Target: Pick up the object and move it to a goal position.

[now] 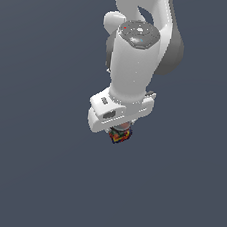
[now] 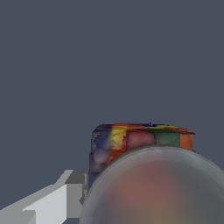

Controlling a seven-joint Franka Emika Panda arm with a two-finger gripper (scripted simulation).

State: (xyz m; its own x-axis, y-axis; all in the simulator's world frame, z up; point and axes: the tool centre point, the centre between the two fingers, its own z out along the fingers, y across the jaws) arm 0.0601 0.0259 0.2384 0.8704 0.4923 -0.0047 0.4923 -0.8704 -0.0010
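Observation:
The object (image 1: 119,135) is a small block patterned with red, yellow, green and blue squares. In the exterior view it shows just under the white hand of my gripper (image 1: 118,128), mostly hidden by it. In the wrist view it sits very close: the patterned side (image 2: 140,141) and the blurred grey-brown round top (image 2: 157,192) fill the lower part of the picture. One grey finger (image 2: 65,197) lies against the block's side; the other finger is hidden. The gripper appears shut on the object.
A plain dark grey-blue surface (image 1: 27,175) fills the background in both views. The white arm (image 1: 138,48) rises above the gripper. No other objects or edges show.

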